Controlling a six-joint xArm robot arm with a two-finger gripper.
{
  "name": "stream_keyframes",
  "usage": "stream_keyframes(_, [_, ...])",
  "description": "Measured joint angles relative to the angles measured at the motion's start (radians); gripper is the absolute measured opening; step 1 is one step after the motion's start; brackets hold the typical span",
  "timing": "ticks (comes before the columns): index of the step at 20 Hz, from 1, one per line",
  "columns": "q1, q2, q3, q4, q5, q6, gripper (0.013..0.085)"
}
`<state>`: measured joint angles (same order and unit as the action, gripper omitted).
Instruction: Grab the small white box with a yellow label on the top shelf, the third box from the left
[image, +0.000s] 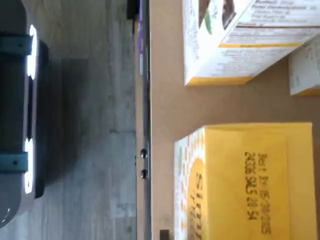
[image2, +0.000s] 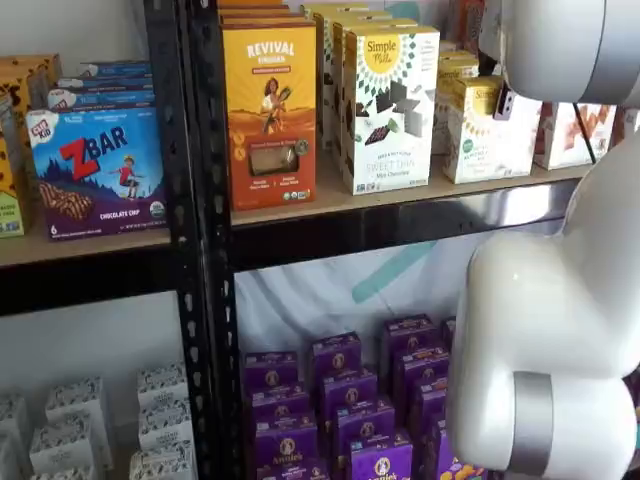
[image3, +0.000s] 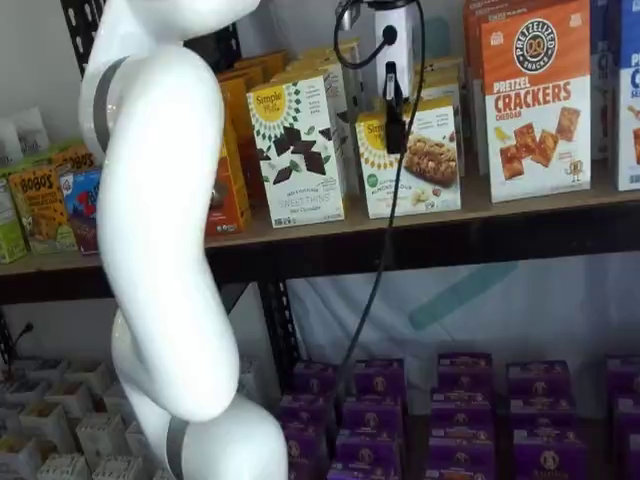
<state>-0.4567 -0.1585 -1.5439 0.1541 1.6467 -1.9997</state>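
Observation:
The small white box (image3: 412, 160) with a yellow sunburst label stands on the top shelf (image3: 480, 212), right of a taller white box with chocolate squares (image3: 297, 150). In both shelf views it shows; in a shelf view (image2: 482, 135) the arm partly covers it. My gripper (image3: 394, 118) hangs just in front of the box's upper left, with a black finger seen side-on and a cable beside it. No gap shows. The wrist view shows the box's yellow top flap (image: 250, 185) close below the camera, on the tan board (image: 165, 100).
An orange-and-white pretzel cracker box (image3: 535, 100) stands right of the small box. An orange Revival box (image2: 270, 110) stands left of the tall one. Purple boxes (image2: 340, 410) fill the lower shelf. My white arm (image3: 160, 250) stands in front of the shelves.

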Motion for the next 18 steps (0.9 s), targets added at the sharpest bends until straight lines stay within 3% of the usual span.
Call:
stream_keyframes(3, [-0.004,-0.014,0.022,0.013,-0.027,-0.004,0.053])
stream_keyframes(6, [-0.008,-0.016,0.023,0.024,-0.028,-0.007,0.041])
stream_keyframes(9, [-0.013,-0.014,0.018,0.03,-0.021,-0.01,0.041])
stream_keyframes(10, [-0.014,-0.014,0.017,0.032,-0.019,-0.01,0.037])
stream_keyframes(15, [-0.018,-0.011,0.001,0.031,0.019,-0.011,0.037])
stream_keyframes(18, [-0.028,-0.032,-0.007,0.018,0.094,-0.016,0.037])
